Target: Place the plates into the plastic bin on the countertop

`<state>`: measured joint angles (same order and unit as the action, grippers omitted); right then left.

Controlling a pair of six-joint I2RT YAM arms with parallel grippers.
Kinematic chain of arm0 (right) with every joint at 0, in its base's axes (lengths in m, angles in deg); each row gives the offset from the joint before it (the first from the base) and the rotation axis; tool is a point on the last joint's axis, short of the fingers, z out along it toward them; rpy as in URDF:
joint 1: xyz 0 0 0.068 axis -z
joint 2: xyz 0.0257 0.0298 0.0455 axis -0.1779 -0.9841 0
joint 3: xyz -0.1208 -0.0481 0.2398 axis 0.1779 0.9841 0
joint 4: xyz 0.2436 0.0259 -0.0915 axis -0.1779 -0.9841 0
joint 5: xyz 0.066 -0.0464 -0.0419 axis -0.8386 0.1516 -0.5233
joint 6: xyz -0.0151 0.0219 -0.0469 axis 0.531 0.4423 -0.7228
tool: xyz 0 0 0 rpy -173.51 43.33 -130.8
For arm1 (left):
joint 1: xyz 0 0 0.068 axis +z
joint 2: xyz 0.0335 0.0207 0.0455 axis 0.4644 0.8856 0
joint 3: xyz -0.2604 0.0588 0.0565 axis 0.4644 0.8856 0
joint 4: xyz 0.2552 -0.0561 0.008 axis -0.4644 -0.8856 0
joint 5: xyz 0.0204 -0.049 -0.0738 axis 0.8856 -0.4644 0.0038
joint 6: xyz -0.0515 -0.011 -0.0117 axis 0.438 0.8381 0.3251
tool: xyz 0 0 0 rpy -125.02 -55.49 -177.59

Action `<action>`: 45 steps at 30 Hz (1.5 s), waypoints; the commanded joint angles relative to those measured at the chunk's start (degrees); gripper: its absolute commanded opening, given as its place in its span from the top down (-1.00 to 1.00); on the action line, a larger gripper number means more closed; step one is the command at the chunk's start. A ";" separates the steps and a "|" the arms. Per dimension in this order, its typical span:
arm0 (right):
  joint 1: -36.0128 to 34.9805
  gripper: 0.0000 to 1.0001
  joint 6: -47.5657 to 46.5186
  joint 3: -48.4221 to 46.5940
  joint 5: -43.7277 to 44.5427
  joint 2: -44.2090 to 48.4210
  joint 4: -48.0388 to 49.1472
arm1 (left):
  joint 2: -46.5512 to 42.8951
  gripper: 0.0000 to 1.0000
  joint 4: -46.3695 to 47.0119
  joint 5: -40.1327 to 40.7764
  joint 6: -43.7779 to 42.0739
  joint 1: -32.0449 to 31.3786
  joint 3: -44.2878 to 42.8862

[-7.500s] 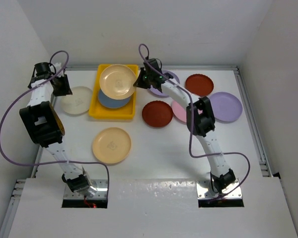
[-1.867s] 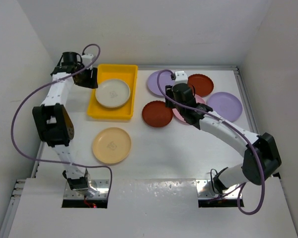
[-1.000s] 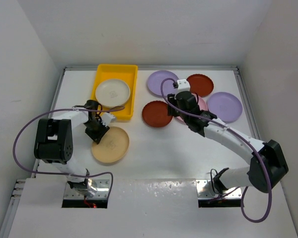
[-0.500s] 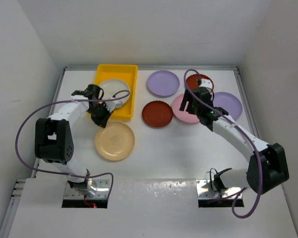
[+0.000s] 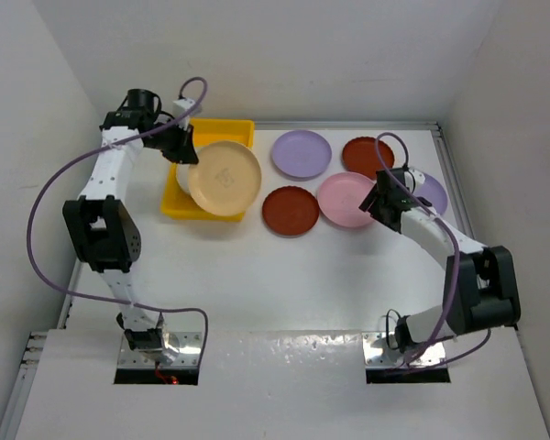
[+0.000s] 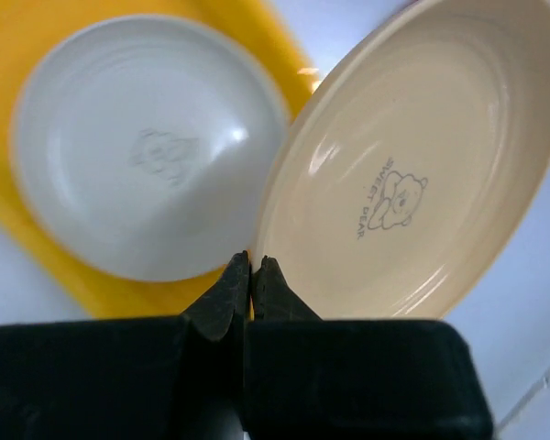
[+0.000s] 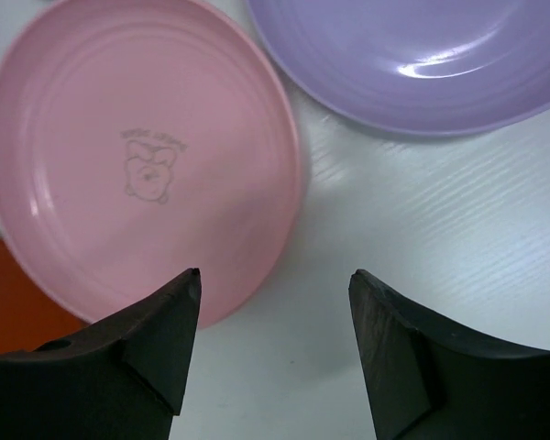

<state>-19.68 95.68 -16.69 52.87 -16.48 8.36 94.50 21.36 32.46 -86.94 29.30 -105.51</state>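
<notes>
— While the left gripper (image 6: 250, 275) pinches the tan-yellow plate (image 6: 412, 156) over the plastic bin (image 6: 119, 295), far-left corner, what of the right?
— Right gripper (image 7: 275, 275) spread wide, just beside the pink plate (image 7: 137, 165); lilac plate (image 7: 412, 55) cut off.

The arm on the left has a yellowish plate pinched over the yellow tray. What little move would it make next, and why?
Probably lower and level the tan-yellow plate onto the cream plate in the plastic bin, before letting go. The left gripper is shut on its rim, and the plate hangs tilted above the bin, not resting in it.
</notes>
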 commanded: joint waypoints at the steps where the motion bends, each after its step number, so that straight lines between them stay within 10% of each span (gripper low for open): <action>1: 2.13 -0.30 2.46 -3.22 -2.16 -4.52 1.45 | 4.15 1.00 13.56 8.05 17.54 4.34 -2.10; 17: 3.19 -0.17 4.75 -5.33 -4.62 -15.52 2.32 | 19.98 1.00 19.99 24.33 26.44 7.34 -9.58; 30: 3.37 0.17 5.98 -4.90 -6.30 -19.82 4.78 | 16.38 0.31 19.47 26.53 21.52 5.58 -4.31; 36: 3.63 1.00 6.15 -5.42 -5.33 -18.69 2.95 | 13.13 -0.04 18.94 27.84 21.52 5.58 -7.37; 45: -3.12 1.00 -11.03 -5.42 9.79 3.01 11.50 | 3.21 -0.40 18.41 17.33 16.17 0.68 -5.29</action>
<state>-19.09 95.55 -20.80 56.04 -21.69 10.96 103.79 39.77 56.85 -67.31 33.97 -110.47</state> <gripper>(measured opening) 0.021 0.679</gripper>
